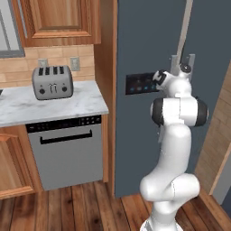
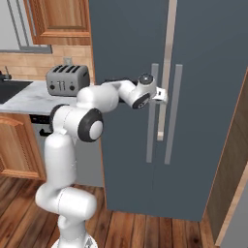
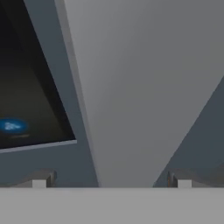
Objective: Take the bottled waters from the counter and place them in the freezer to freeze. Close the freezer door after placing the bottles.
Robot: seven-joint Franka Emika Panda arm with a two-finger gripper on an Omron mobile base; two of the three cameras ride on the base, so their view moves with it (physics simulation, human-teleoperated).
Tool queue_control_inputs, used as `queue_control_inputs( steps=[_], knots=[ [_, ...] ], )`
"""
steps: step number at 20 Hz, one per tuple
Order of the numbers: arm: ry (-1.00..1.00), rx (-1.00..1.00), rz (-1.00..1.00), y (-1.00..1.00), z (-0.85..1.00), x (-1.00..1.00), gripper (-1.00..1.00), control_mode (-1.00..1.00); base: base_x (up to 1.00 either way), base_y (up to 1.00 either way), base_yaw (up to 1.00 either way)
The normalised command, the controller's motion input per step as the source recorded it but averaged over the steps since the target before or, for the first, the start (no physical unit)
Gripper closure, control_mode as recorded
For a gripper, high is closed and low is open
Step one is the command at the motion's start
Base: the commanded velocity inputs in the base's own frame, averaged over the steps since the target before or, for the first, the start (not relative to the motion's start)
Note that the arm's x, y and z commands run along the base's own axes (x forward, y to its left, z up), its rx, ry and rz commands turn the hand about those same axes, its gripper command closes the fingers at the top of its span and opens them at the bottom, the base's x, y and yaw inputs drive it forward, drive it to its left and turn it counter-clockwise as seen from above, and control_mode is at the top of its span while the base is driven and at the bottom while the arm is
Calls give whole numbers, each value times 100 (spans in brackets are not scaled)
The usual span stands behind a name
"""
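Note:
The freezer (image 2: 208,97) stands tall and slate-grey with both doors closed. My gripper (image 1: 182,57) is open at the freezer door (image 1: 144,45), its two fingers on either side of the long grey vertical handle (image 2: 153,126). In the hand view the handle (image 3: 131,87) runs as a wide pale band between my fingertips (image 3: 43,179), with the dark display (image 3: 26,109) to its left. Nothing is gripped. The marble counter (image 1: 27,110) lies to the left. The bottled waters are out of view.
A silver toaster (image 1: 53,82) sits on the counter above a steel dishwasher (image 1: 67,153). A black sink (image 2: 9,89) lies at the far left. The second door's handle (image 2: 174,116) is close by on the right. A wooden side panel (image 1: 221,135) flanks the freezer.

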Motion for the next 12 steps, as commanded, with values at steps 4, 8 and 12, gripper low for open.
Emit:
queue_control_inputs(
  steps=[4, 8, 12],
  knots=[
    [0, 0, 10, -11, 0, 53, -100, -100, 0, 0, 0],
    [0, 0, 5, -1, 0, 51, -100, -100, 0, 0, 0],
    [0, 0, 0, 0, 0, 37, -100, -100, 0, 0, 0]
  ],
)
